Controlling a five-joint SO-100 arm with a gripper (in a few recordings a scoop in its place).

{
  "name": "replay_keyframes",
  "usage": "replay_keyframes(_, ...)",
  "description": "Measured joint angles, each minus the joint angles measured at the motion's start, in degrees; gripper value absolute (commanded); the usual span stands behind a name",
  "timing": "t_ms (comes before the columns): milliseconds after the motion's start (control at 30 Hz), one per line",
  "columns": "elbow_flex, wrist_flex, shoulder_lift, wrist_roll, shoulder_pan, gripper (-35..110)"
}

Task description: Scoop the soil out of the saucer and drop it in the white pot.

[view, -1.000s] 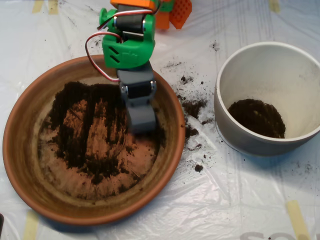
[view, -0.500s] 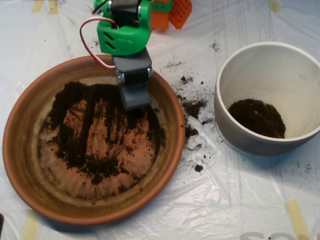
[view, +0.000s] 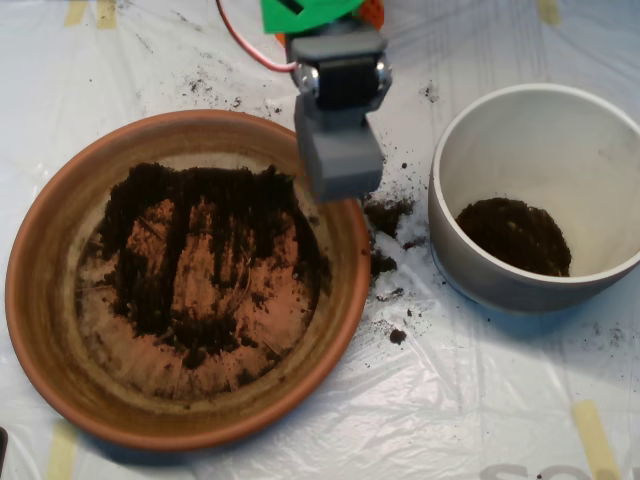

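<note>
Overhead view: grey clamshell scoop [view: 340, 160] hangs over the upper-right rim of the saucer [view: 40, 300], between saucer and white pot [view: 530, 190]. From above only the boxy grey shell shows; the jaws are together, but can't tell if a load sits inside.

Step in hand, as I judge it: carry toward the pot. To do it well, keep the scoop level, cross the gap w/o tilting, get fully over the pot mouth before letting go, and release low & central so crumbs don't bounce off the rim.

Soil [view: 200, 250]: dark brown-black, crumbly, spread thin across the saucer floor w/ bare orange streaks through it; thicker along the top & left edges. A small mound [view: 515, 235] already lies in the pot bottom. Spilled crumbs [view: 388, 215] dot the plastic sheet [view: 450, 400] betw. the two vessels.

Saucer: terracotta, matte, wide, shallow, raised rim. Pot: deep, smooth, off-white inside, greyer outside. Sheet is glossy, wrinkled, taped down.
</note>
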Motion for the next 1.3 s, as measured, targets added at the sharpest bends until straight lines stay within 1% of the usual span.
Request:
replay_keyframes(100, -7.7, 3.1, -3.7, 1.4, -2.2, 0)
replay_keyframes(333, -20.6, 7.7, -12.0, 1.8, -11.4, 0)
replay_keyframes(600, -27.6, 8.9, -16.0, -0.1, -23.2, 1)
replay_keyframes(633, -28.4, 9.7, -16.6, -0.4, -24.3, 6)
replay_keyframes(700, -29.3, 10.8, -18.2, -1.1, -26.0, 23)
replay_keyframes(733, -29.3, 11.2, -18.7, -1.4, -26.6, 28)
replay_keyframes(867, -29.3, 12.0, -19.1, -2.2, -27.2, 32)
replay_keyframes(1100, -27.9, 11.3, -19.0, -2.7, -26.4, 31)
replay_keyframes(1300, -27.3, 11.2, -17.8, -0.6, -23.6, 39)
